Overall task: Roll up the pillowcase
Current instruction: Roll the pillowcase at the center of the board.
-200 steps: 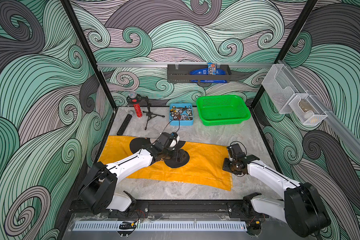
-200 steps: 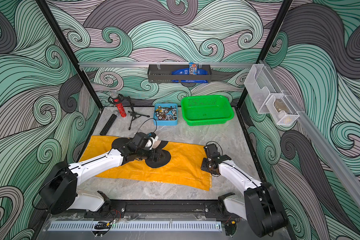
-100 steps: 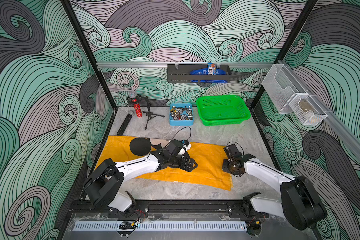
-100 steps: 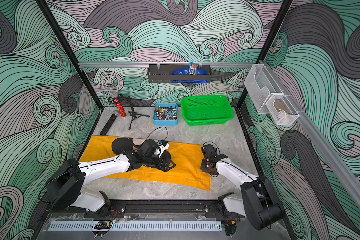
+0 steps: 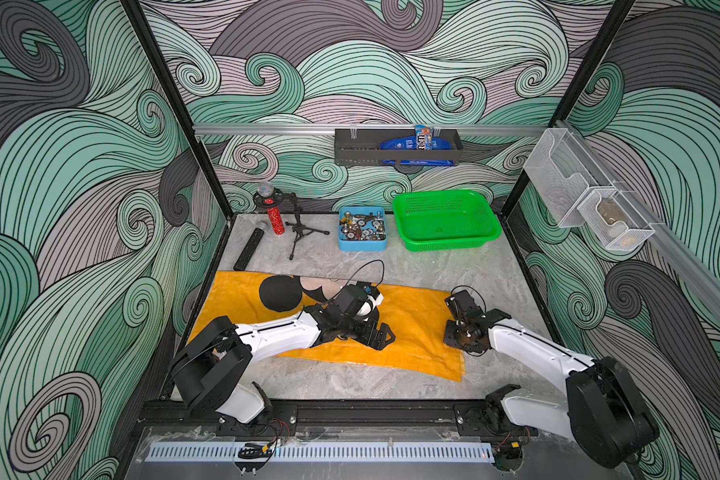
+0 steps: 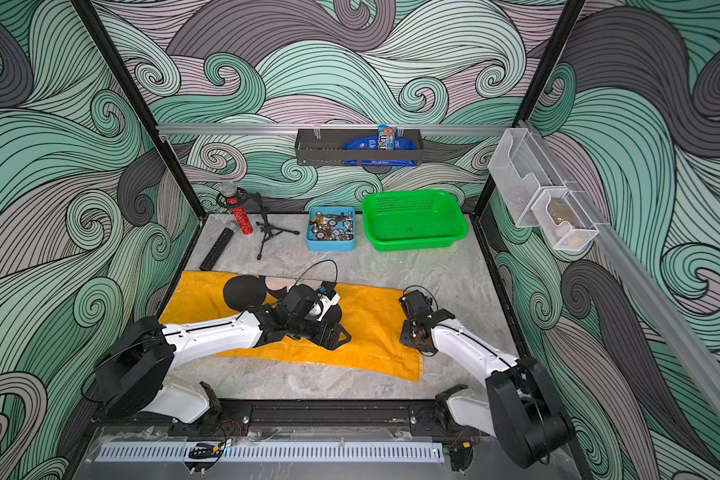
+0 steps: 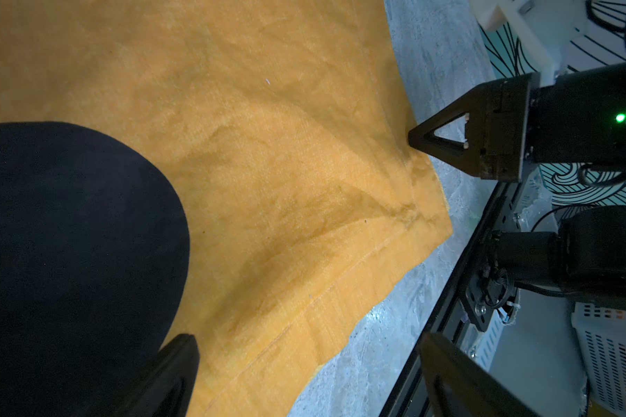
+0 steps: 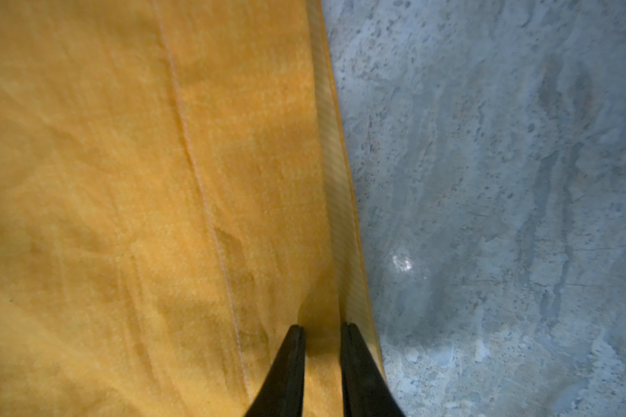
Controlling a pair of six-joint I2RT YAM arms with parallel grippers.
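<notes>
across the front half of the counter, the pillowcase is lying flat and unrolled, its long sides running left to right and its black ear print showing toward the left end. at the right short edge, the right tool is pressing down on the hem with its jaws drawn narrow, pinching a thin ridge of yellow cloth between them. creases are fanning toward that spot in the left wrist view. the left tool is hovering low over the middle of the cloth, jaws spread wide and holding nothing. the rolling itself is looking not yet begun. the pinch is taking only a sliver of thin hem, so a pull may be slipping it free, or dragging the whole sheet sideways instead of turning the edge over. with one point held, the roll may be starting crooked. the green basket and blue tray are sitting close together at the back.
</notes>
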